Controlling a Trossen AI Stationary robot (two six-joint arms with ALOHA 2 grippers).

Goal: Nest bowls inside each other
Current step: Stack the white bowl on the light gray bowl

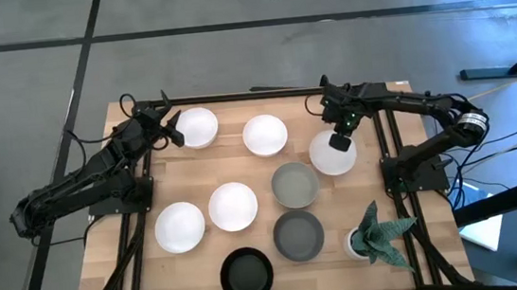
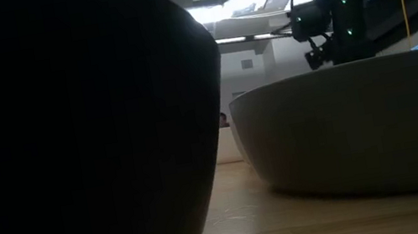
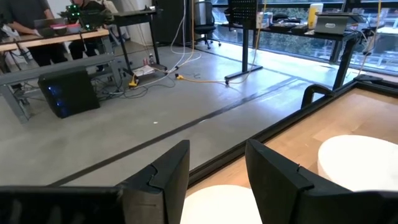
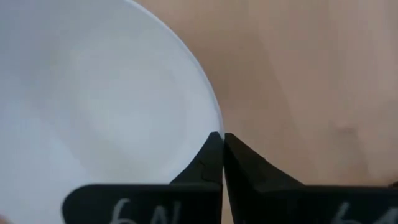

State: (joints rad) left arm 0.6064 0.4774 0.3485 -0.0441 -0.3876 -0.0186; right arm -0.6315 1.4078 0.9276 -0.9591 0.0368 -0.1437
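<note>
Eight bowls are sitting apart. Right claw (image 1: 340, 143) is pinching a white bowl (image 1: 332, 155) by its rim. It looks slippery and breakable. Left claw (image 1: 176, 132) is waiting, spread.

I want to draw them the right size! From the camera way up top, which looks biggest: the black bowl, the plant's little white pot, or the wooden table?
1. Wooden table, by far the largest.
2. Black bowl.
3. Little white pot, partly hidden under the plant's leaves, but clearly smallest.
</note>
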